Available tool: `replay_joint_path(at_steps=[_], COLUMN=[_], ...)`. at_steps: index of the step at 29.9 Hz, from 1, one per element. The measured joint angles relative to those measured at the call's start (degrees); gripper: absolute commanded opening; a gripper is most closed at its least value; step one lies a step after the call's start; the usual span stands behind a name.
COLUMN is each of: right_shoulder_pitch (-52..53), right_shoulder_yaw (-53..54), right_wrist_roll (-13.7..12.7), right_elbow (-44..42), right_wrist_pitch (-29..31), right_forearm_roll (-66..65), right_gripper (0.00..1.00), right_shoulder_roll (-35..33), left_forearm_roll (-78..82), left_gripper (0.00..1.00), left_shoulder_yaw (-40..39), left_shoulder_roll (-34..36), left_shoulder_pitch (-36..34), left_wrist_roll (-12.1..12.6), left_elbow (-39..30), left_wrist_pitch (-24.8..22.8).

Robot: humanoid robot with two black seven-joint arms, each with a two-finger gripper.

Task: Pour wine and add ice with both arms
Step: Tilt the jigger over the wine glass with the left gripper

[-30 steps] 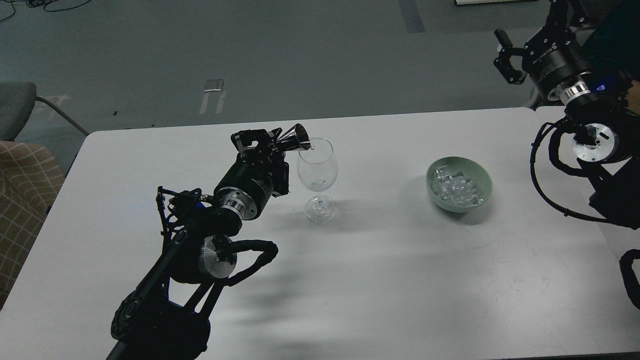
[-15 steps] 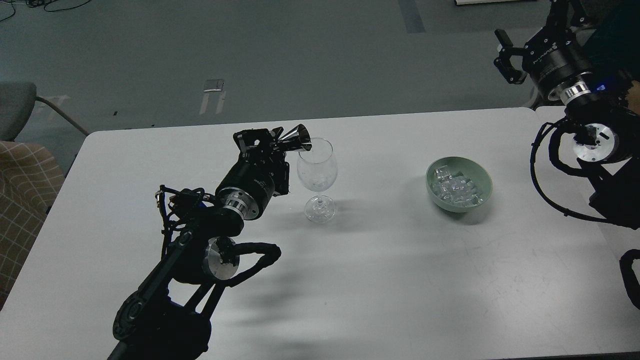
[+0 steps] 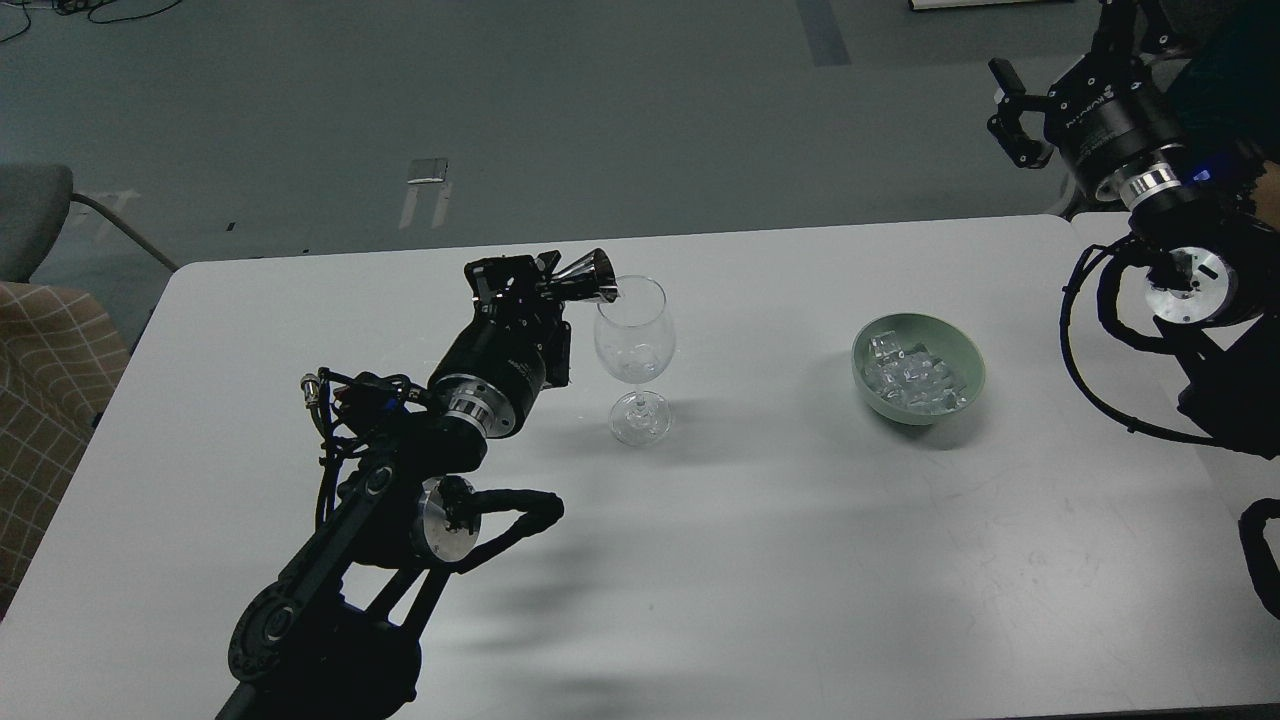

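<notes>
A clear wine glass (image 3: 634,345) stands upright mid-table and looks empty. My left gripper (image 3: 540,280) is shut on a shiny metal jigger (image 3: 590,276), tipped on its side with its mouth at the glass's left rim. A pale green bowl (image 3: 965,350) to the right holds a pile of clear ice cubes (image 3: 908,380). My right gripper (image 3: 1012,110) is raised past the table's far right corner, open and empty, well away from the bowl.
The white table (image 3: 760,560) ends at the far edge behind the glass. A second table piece (image 3: 1095,225) adjoins at the right. A chair (image 3: 40,215) and a checked cushion (image 3: 45,380) stand beyond the left edge.
My left gripper still holds the jigger at the glass rim, and the left elbow has shifted a little. The right arm has not moved.
</notes>
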Motion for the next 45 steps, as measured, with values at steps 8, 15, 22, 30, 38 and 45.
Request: replay_joint_path(at_steps=[8,15,22,30,38,45], right_shoulder_pitch=[0.0,-0.08,-0.09,-0.09,-0.09,-0.09], right_shoulder_yaw=[0.0,0.0,0.0,0.0,0.0,0.0], right_wrist_roll=[0.0,0.0,0.0,0.0,0.0,0.0], right_elbow=[0.0,0.0,0.0,0.0,0.09,0.09], right_wrist_pitch=[0.0,0.0,0.03,0.03,0.03,0.02], right_forearm_roll=[0.0,0.0,0.0,0.0,0.0,0.0], right_gripper=[1.0,1.0,1.0,1.0,1.0,1.0], right_shoulder_roll=[0.0,0.09,0.08,0.01,0.0,0.0], left_forearm_roll=[0.93,2.32,5.53,7.97,8.38,12.3], left_gripper=[0.06,0.06,0.06,0.07,0.07,0.07], left_shoulder_yaw=[0.05,0.09,1.78,2.54,2.55,2.55], left_shoulder_roll=[0.0,0.0,0.0,0.0,0.0,0.0], left_shoulder_pitch=[0.03,0.09,0.1,0.36,0.12,0.03], left_wrist_roll=[-0.04,-0.04,-0.09,-0.13,-0.22,-0.31], left_elbow=[0.04,0.04,0.04,0.04,0.11,1.21], left_wrist_pitch=[-0.04,-0.08,-0.22,-0.22,-0.18,-0.22])
